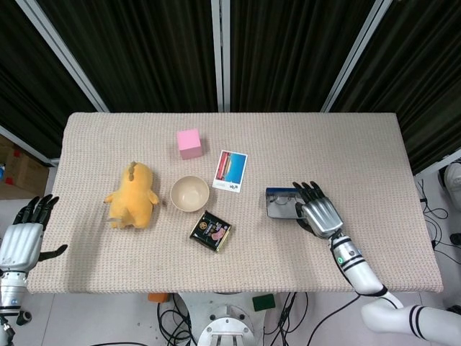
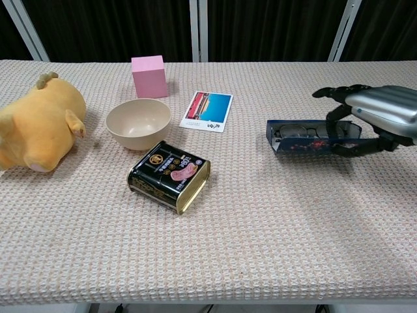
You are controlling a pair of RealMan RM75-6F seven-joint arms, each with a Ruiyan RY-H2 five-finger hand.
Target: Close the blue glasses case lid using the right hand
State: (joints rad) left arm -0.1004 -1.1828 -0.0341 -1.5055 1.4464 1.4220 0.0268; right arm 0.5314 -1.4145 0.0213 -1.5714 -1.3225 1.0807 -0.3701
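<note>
Now we're working the case [image 2: 306,137], sitting right-centre on the surface [image 1: 374,158]; right hand [image 2: 378,117] w/ fingers [image 2: 335,92] curled over its far end. Light, stiff shell w/ fragile glasses inside, so we're judging it best to press on the lid's edge.

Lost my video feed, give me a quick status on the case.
Right hand on the blue glasses case, fingers curled. Lid not yet shut, glasses visible inside. Left hand open, off-table. Nothing blocking.

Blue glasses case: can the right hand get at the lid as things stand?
Probably yes. The right hand is already at the blue glasses case, its fingers reaching over the case's right end; nothing lies between them. Actual contact is unclear.
</note>
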